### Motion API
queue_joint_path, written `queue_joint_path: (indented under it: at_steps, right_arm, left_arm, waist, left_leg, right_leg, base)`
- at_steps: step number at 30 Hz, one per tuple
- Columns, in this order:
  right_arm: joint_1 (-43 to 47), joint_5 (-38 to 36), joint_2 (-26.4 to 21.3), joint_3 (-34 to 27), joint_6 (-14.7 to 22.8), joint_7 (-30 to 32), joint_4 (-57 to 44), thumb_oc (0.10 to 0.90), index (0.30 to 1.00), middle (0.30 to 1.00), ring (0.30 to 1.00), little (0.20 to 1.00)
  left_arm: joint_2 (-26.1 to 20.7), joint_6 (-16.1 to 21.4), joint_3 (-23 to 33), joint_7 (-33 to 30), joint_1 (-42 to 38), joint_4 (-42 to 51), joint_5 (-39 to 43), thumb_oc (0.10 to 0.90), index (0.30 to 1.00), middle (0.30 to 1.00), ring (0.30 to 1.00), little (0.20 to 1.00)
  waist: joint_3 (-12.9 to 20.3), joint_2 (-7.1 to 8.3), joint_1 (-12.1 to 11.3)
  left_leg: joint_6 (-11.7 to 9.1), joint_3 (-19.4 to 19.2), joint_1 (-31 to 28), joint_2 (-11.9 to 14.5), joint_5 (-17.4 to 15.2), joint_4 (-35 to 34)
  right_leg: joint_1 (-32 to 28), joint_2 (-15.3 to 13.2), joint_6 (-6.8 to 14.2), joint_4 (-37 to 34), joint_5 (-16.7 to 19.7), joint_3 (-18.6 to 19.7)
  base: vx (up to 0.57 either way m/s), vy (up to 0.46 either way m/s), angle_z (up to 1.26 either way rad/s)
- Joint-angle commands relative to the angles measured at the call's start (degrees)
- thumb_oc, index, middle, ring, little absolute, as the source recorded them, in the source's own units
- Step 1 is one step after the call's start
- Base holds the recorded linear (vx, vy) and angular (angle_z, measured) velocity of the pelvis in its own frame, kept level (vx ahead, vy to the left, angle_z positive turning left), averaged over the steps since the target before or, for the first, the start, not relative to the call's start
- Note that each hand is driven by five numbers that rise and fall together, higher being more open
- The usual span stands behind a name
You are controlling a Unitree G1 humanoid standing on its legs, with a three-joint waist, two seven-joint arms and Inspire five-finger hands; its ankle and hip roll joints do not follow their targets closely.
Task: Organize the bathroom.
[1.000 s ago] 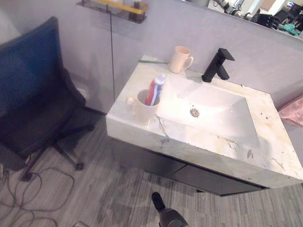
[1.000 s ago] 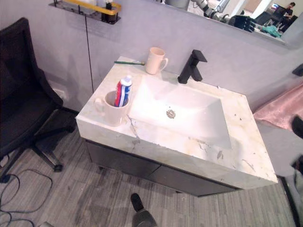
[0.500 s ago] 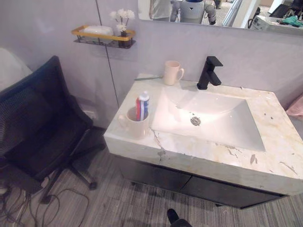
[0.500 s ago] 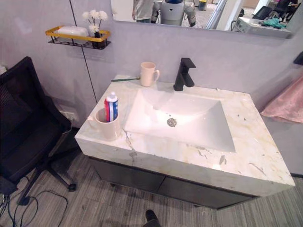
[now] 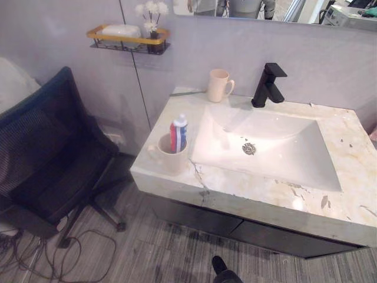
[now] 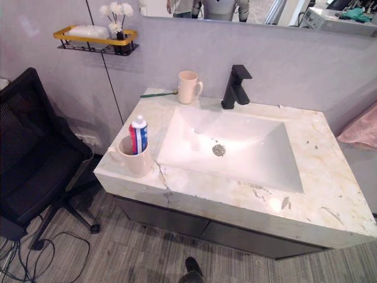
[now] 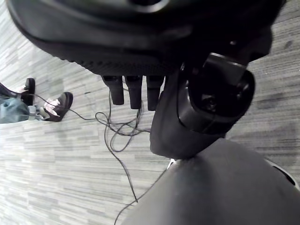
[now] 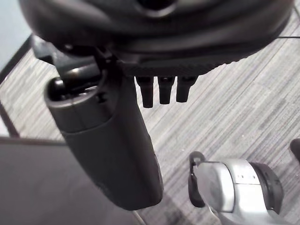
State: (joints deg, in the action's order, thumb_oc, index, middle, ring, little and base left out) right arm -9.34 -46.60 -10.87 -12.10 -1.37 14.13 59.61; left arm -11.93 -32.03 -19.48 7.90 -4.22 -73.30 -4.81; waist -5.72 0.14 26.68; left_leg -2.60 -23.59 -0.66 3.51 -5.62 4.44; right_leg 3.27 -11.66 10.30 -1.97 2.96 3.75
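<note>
Below, left hand [image 7: 133,70] and right hand [image 8: 161,70] relaxed, empty.

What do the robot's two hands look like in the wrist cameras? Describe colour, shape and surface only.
Both are dark, nearly black. The left hand has a broad rounded palm body with a finely ribbed strip, short blunt fingers in a row and a thick, smooth thumb with a round joint cap. The right hand matches: a ribbed edge, stubby fingers and a bulky rounded thumb.
</note>
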Motion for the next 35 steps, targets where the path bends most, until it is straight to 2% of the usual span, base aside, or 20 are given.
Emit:
queue_joint_path:
  at_steps: [1, 6, 9, 11, 12, 13, 14, 15, 17, 18, 20, 21, 22, 23, 24, 25, 27, 30, 35]
  right_arm:
    - [0.2, 6.3, -5.4, 1.2, 3.6, -0.5, -3.0, 0.800, 0.900, 0.900, 0.900, 0.900]
    - [0.9, 9.6, -6.0, 3.3, 4.5, -1.7, -6.0, 0.800, 0.900, 0.900, 0.900, 0.900]
    - [0.8, 12.9, -6.1, 4.7, 3.3, -2.2, -8.7, 0.800, 0.900, 0.900, 0.900, 0.900]
    - [1.2, 17.0, -5.9, 6.0, 3.0, -5.2, -8.7, 0.800, 0.900, 0.900, 0.900, 0.900]
    - [1.8, 18.7, -5.9, 7.2, 1.5, -5.5, -8.4, 0.800, 0.900, 0.900, 0.900, 0.900]
    - [2.3, 19.5, -5.9, 8.1, 0.6, -5.4, -8.2, 0.800, 0.900, 0.900, 0.900, 0.900]
    - [3.0, 19.1, -5.9, 9.2, 0.4, -4.6, -7.9, 0.800, 0.900, 0.900, 0.900, 0.900]
    - [4.7, 16.2, -6.2, 10.9, 0.5, -3.4, -6.0, 0.800, 0.900, 0.900, 0.900, 0.900]
    - [6.0, 15.2, -6.5, 11.0, 0.8, -3.7, -4.2, 0.800, 0.900, 0.900, 0.900, 0.900]
    - [7.3, 15.3, -7.2, 11.3, 1.7, -3.9, -3.7, 0.800, 0.900, 0.900, 0.900, 0.900]
    - [8.7, 15.8, -7.9, 12.2, 1.5, -4.2, -3.7, 0.800, 0.900, 0.900, 0.900, 0.900]
    - [9.3, 15.1, -8.2, 12.6, 2.1, -4.6, -3.4, 0.800, 0.900, 0.900, 0.900, 0.900]
    - [10.6, 14.7, -8.3, 13.5, 3.0, -4.9, -3.1, 0.800, 0.900, 0.900, 0.900, 0.900]
    - [13.5, 15.9, -8.3, 15.6, 3.6, -5.9, -2.1, 0.800, 0.900, 0.900, 0.900, 0.900]
    - [13.8, 16.0, -8.3, 15.8, 3.7, -5.9, -2.0, 0.800, 0.900, 0.900, 0.900, 0.900]
    - [14.9, 15.8, -8.3, 17.0, 4.1, -5.7, -1.7, 0.800, 0.900, 0.900, 0.900, 0.900]
    - [15.8, 16.0, -7.8, 18.6, 2.9, -4.7, -4.5, 0.800, 0.900, 0.900, 0.900, 0.900]
    - [16.0, 15.4, -7.3, 18.3, 2.4, -4.5, -4.9, 0.800, 0.900, 0.900, 0.900, 0.900]
    - [14.7, 15.2, -5.3, 19.0, 1.0, -3.2, -5.1, 0.800, 0.900, 0.900, 0.900, 0.900]
  left_arm:
    - [1.1, -1.8, 2.2, 5.1, -2.9, 2.9, -2.6, 0.800, 0.900, 0.900, 0.900, 0.900]
    - [1.1, -2.9, 1.1, 3.0, -4.6, 4.4, -0.6, 0.800, 0.900, 0.900, 0.900, 0.900]
    - [1.3, -4.3, -0.2, 0.9, -5.3, 5.5, 1.0, 0.800, 0.900, 0.900, 0.900, 0.900]
    - [0.3, -3.8, -1.7, -3.1, -4.0, 5.0, 4.6, 0.800, 0.900, 0.900, 0.900, 0.900]
    - [-0.9, -2.1, -1.2, -5.9, -3.1, 4.7, 7.8, 0.800, 0.900, 0.900, 0.900, 0.900]
    - [-1.5, -0.9, -0.9, -7.5, -2.8, 4.6, 10.9, 0.800, 0.900, 0.900, 0.900, 0.900]
    - [-1.7, -0.2, -0.3, -8.5, -2.8, 4.5, 12.5, 0.800, 0.900, 0.900, 0.900, 0.900]
    - [-2.4, 2.5, 1.7, -7.9, -2.5, 3.0, 9.8, 0.800, 0.900, 0.900, 0.900, 0.900]
    - [-3.7, 4.8, 3.5, -6.0, -2.2, 1.5, 6.2, 0.800, 0.900, 0.900, 0.900, 0.900]
    - [-5.4, 7.5, 4.7, -3.1, -1.3, 0.9, 3.4, 0.800, 0.900, 0.900, 0.900, 0.900]
    - [-6.4, 8.2, 5.1, -1.4, -0.6, 1.5, 3.1, 0.800, 0.900, 0.900, 0.900, 0.900]
    - [-6.5, 7.4, 5.4, -0.3, -0.4, 1.8, 2.3, 0.800, 0.900, 0.900, 0.900, 0.900]
    - [-6.7, 6.7, 5.5, 0.4, 0.0, 2.1, 1.9, 0.800, 0.900, 0.900, 0.900, 0.900]
    - [-6.6, 6.4, 5.9, 0.8, 1.4, 2.2, 2.5, 0.800, 0.900, 0.900, 0.900, 0.900]
    - [-6.6, 6.4, 6.0, 0.9, 1.4, 2.1, 2.4, 0.800, 0.900, 0.900, 0.900, 0.900]
    - [-6.2, 7.3, 5.9, 0.7, 1.9, 1.2, 2.8, 0.800, 0.900, 0.900, 0.900, 0.900]
    - [-5.2, 8.2, 6.7, 0.0, 2.4, 0.5, 3.8, 0.800, 0.900, 0.900, 0.900, 0.900]
    - [-5.2, 8.1, 6.5, -0.5, 1.9, -0.2, 3.5, 0.800, 0.900, 0.900, 0.900, 0.900]
    - [-6.0, 7.0, 6.8, -0.6, 1.3, -0.9, 2.9, 0.800, 0.900, 0.900, 0.900, 0.900]
  waist:
    - [1.6, 0.17, 0.4]
    - [1.1, -0.50, 1.3]
    - [0.9, -0.50, 1.5]
    - [-0.1, -0.74, -1.4]
    - [-1.1, -1.19, -2.3]
    - [-1.3, -0.95, -2.7]
    - [-1.1, -0.42, -3.8]
    - [-0.7, 1.16, -6.3]
    - [-1.2, 2.10, -7.6]
    - [-2.1, 2.51, -9.6]
    - [-2.9, 2.56, -11.7]
    - [-2.9, 2.58, -12.5]
    - [-2.6, 2.78, -13.7]
    - [-1.9, 2.40, -15.8]
    - [-1.9, 2.39, -16.0]
    - [-1.7, 1.77, -17.4]
    - [-1.3, 0.92, -17.5]
    - [-0.7, 0.46, -17.3]
    - [0.6, 0.37, -16.8]
  left_leg:
    - [3.7, 1.9, -1.3, -0.6, -8.2, 7.8]
    - [4.7, 1.1, -1.0, -1.8, -8.9, 7.8]
    - [5.5, 0.1, -0.7, -2.5, -9.3, 8.0]
    - [5.5, 2.0, 1.6, -1.3, -8.4, 9.4]
    - [6.1, 3.4, 2.1, 0.1, -8.5, 9.7]
    - [6.3, 4.2, 2.1, 0.4, -8.6, 9.9]
    - [6.2, 4.8, 2.1, 0.6, -8.5, 10.6]
    - [5.7, 6.7, 4.3, 0.2, -8.7, 14.3]
    - [5.1, 9.0, 7.2, 0.6, -8.6, 20.8]
    - [3.4, 11.4, 12.4, 2.2, -4.0, 30.8]
    - [2.7, 14.7, 17.7, 2.5, -0.7, 38.1]
    - [3.0, 16.1, 19.2, 1.9, -0.4, 38.4]
    - [3.7, 17.0, 19.4, 0.7, 1.4, 32.8]
    - [4.3, 20.4, 14.7, -1.0, 1.9, 16.5]
    - [4.3, 20.6, 14.0, -1.1, 2.0, 15.1]
    - [4.0, 23.9, 13.0, -1.4, 3.5, 9.2]
    - [3.3, 22.7, 8.4, -1.1, 3.5, 4.5]
    - [2.6, 21.0, 6.3, -0.6, 3.9, 1.9]
    - [2.7, 18.7, 3.9, -0.3, 3.3, -0.4]
  right_leg:
    - [6.5, 3.2, 2.6, 2.3, 4.5, 7.9]
    - [8.3, 3.2, 3.1, 2.3, 5.6, 9.3]
    - [8.9, 3.3, 3.3, 3.9, 5.4, 7.8]
    - [11.0, 4.6, 1.9, 17.9, -3.2, 2.9]
    - [12.5, 5.6, 1.4, 29.3, -8.4, 4.3]
    - [12.7, 5.6, 1.0, 31.0, -10.0, 4.2]
    - [12.0, 5.5, 0.0, 29.4, -11.0, 2.5]
    - [8.4, 5.5, -1.3, 25.6, -10.5, -0.4]
    - [6.4, 6.7, -2.7, 24.1, -10.3, -1.3]
    - [4.4, 8.9, -5.5, 23.2, -11.2, -3.7]
    - [2.2, 10.5, -8.0, 21.9, -11.2, -5.3]
    - [1.5, 10.8, -8.4, 21.4, -11.1, -5.6]
    - [1.4, 10.9, -8.5, 20.2, -9.9, -5.7]
    - [1.3, 11.4, -7.2, 18.7, -9.7, -4.6]
    - [1.2, 11.4, -7.1, 18.6, -9.7, -4.4]
    - [1.8, 11.8, -6.8, 18.5, -9.8, -3.7]
    - [2.0, 11.3, -6.3, 16.9, -9.5, -4.3]
    - [1.8, 10.6, -5.5, 15.8, -9.0, -5.2]
    - [1.7, 9.6, -4.4, 13.7, -8.2, -5.9]
  base:
    - [0.01, 0.051, -0.04]
    - [-0.06, 0.089, -0.17]
    - [-0.09, 0.059, -0.08]
    - [-0.15, -0.051, -0.46]
    - [-0.15, -0.135, -1.00]
    - [-0.13, -0.173, -0.94]
    - [-0.07, -0.263, -0.69]
    - [-0.04, -0.283, -0.23]
    - [-0.02, -0.291, 0.08]
    - [-0.02, -0.260, 0.17]
    - [-0.01, -0.176, 0.03]
    - [-0.02, -0.053, -0.08]
    - [0.06, 0.098, -0.29]
    - [0.06, 0.113, -0.67]
    - [0.11, 0.142, -1.18]
    - [0.07, 0.068, -1.54]
    - [0.09, 0.097, -1.45]
    - [0.06, 0.045, -0.72]
    - [0.05, 0.001, -0.30]
